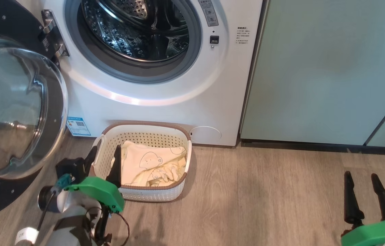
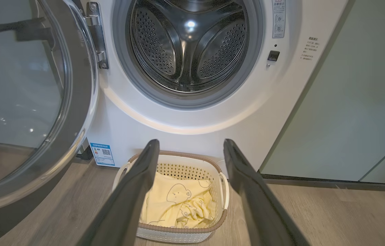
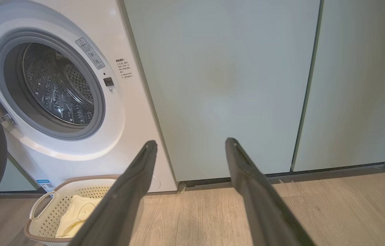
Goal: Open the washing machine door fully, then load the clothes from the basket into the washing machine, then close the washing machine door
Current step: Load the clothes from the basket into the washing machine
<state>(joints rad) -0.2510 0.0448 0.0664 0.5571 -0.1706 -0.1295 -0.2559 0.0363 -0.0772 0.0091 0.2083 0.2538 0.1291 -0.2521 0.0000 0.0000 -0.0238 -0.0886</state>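
Floorboards [image 1: 264,191] bear the basket [image 1: 151,194]; clothes [image 1: 144,164] look soft, light: pinch folds at five o'clock; left gripper [image 1: 105,152], right gripper [image 1: 361,177] gape empty.

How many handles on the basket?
2. Left handle and right handle, one on each side of the basket, as the left wrist view shows it.

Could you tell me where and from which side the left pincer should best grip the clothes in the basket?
Probably the bunched folds at the near right of the clothes, taken from above: they rise in graspable ridges, while the flat bear-printed part offers no edge. The basket walls block a sideways approach; the open left pincer is at its left rim.
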